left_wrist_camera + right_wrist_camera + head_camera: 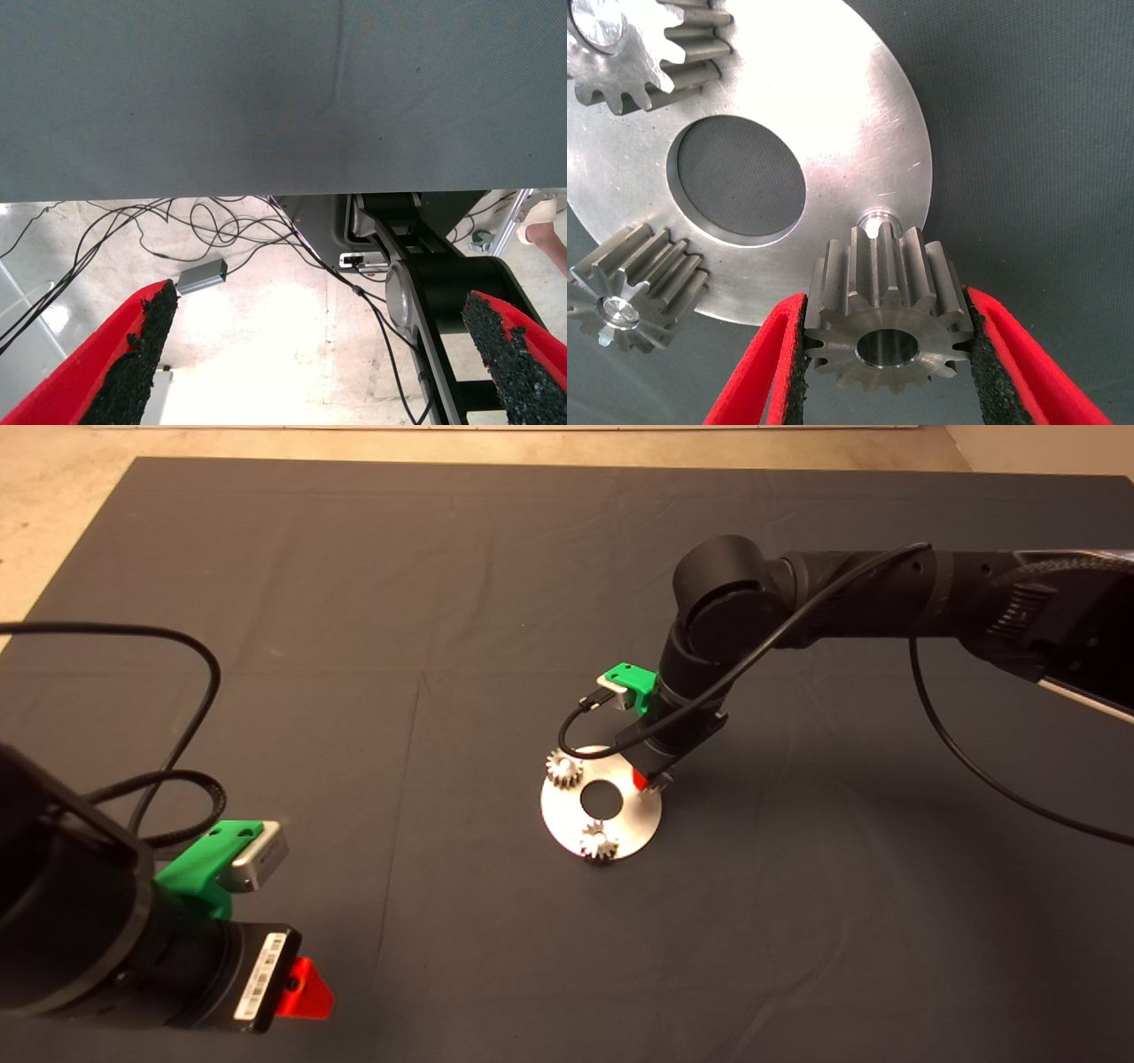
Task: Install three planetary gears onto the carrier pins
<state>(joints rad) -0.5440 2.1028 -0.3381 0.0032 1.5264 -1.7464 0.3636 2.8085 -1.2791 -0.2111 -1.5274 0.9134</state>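
While two gears [633, 292] sit on pins, the right tool [886, 354] grips the third gear [884, 314]. It hovers just beside the bare pin [875, 218]; left tool [328, 354] idle, spread.

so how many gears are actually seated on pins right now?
2. One gear sits on the disc's far-left pin, another on the near pin. The third gear is held in the right gripper's jaws just beside the last bare pin.
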